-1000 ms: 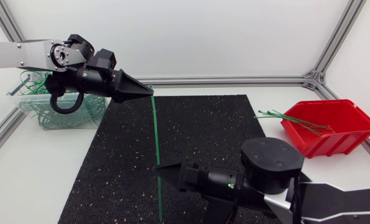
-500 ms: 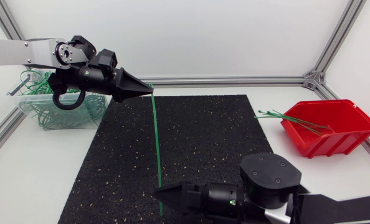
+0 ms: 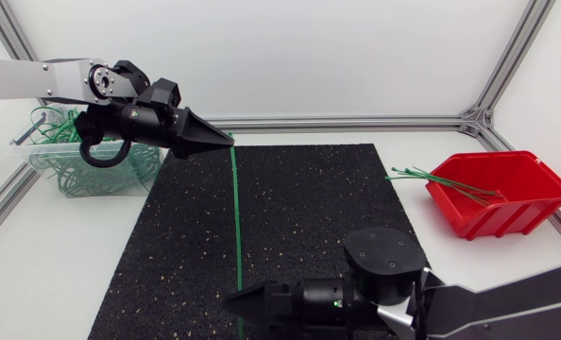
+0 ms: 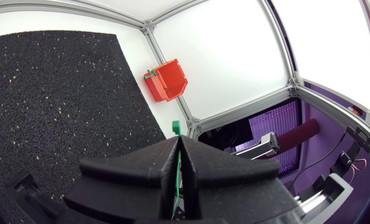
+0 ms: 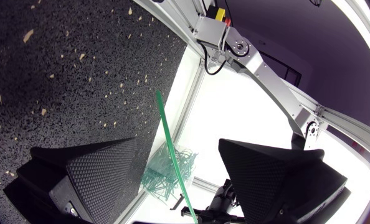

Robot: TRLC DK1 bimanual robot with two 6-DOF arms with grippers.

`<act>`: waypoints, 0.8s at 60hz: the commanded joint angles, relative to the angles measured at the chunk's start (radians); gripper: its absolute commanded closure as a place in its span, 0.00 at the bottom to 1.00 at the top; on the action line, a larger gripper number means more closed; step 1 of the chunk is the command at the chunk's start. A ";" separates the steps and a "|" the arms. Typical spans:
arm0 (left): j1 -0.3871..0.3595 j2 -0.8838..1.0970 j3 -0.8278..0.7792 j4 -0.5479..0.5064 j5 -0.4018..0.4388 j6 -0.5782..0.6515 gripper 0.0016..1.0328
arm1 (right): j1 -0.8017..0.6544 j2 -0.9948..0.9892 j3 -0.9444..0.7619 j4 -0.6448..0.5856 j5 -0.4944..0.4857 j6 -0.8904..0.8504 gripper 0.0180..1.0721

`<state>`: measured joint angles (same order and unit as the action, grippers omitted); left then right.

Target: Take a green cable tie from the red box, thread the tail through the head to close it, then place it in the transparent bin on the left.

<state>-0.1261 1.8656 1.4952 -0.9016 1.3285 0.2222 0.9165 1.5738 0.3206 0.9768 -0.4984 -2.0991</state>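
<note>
The left gripper (image 3: 224, 140) pinches its fingers (image 4: 141, 171) tight on the head end of the green cable tie (image 3: 236, 217) at the black mat's (image 3: 309, 208) far edge. Its arm reaches in over the transparent bin (image 3: 44, 156). The tie runs straight down the mat. The right gripper (image 3: 235, 304) lies low at the near edge, its fingers (image 5: 91, 174) wide apart with the tail between them.

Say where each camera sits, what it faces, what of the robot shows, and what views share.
Head view: above the table, looking down at the black mat; both arms show.
Left wrist view: on the left arm, facing the red box; the left end effector grips the green cable tie.
Right wrist view: on the right arm, facing the transparent bin; the open right end effector shows.
Shared: all show the tie.
</note>
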 commanded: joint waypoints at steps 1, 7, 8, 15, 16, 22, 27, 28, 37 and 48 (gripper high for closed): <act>0.006 0.024 0.025 -0.039 0.018 0.048 0.97 | -0.011 0.025 0.028 0.019 -0.008 -0.035 0.13; 0.011 0.027 0.030 -0.062 0.017 0.071 0.97 | -0.022 0.025 0.031 0.016 -0.009 -0.039 0.31; 0.013 0.029 0.030 -0.066 0.017 0.075 0.97 | -0.024 0.025 0.029 0.016 -0.011 -0.041 0.31; 0.016 0.029 0.034 -0.069 0.018 0.080 0.97 | -0.025 0.011 0.017 0.016 -0.023 -0.042 0.52; 0.016 0.029 0.034 -0.069 0.018 0.080 0.97 | -0.025 0.011 0.017 0.016 -0.023 -0.044 0.56; 0.014 0.032 0.042 -0.077 0.017 0.082 0.97 | -0.021 0.012 0.012 0.017 -0.017 -0.044 0.66; 0.013 0.035 0.046 -0.079 0.017 0.082 0.97 | -0.018 0.014 0.006 0.019 -0.015 -0.044 0.66; 0.013 0.035 0.048 -0.080 0.017 0.082 0.97 | -0.018 0.014 0.005 0.019 -0.015 -0.044 0.66; 0.008 0.043 0.054 -0.085 0.017 0.085 0.97 | -0.013 0.008 -0.012 0.019 -0.014 -0.044 0.73; 0.006 0.049 0.062 -0.089 0.017 0.088 0.97 | -0.013 0.002 -0.028 0.019 -0.012 -0.044 0.74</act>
<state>-0.1181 1.8877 1.5238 -0.9730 1.3308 0.2859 0.8955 1.5829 0.3164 0.9768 -0.5095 -2.1178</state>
